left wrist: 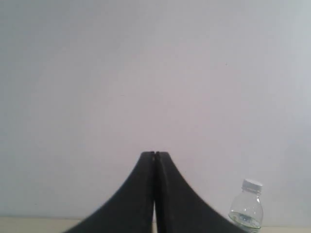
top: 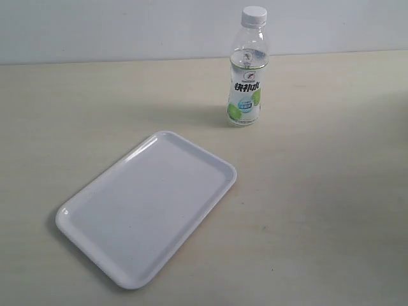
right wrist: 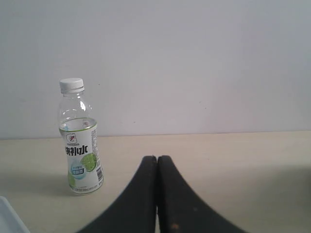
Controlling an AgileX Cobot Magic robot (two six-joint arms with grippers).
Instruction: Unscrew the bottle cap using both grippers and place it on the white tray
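The clear bottle with a white-and-green label stands upright at the back of the table, its white cap screwed on top. The white tray lies flat, nearer and to the left. Neither arm shows in the exterior view. In the left wrist view my left gripper is shut and empty, aimed at the wall, with the bottle and cap far off at the frame's edge. My right gripper is also shut and empty, well short of the bottle and its cap.
The beige table runs back to a pale wall. A corner of the tray shows in the right wrist view. Nothing else stands on the table.
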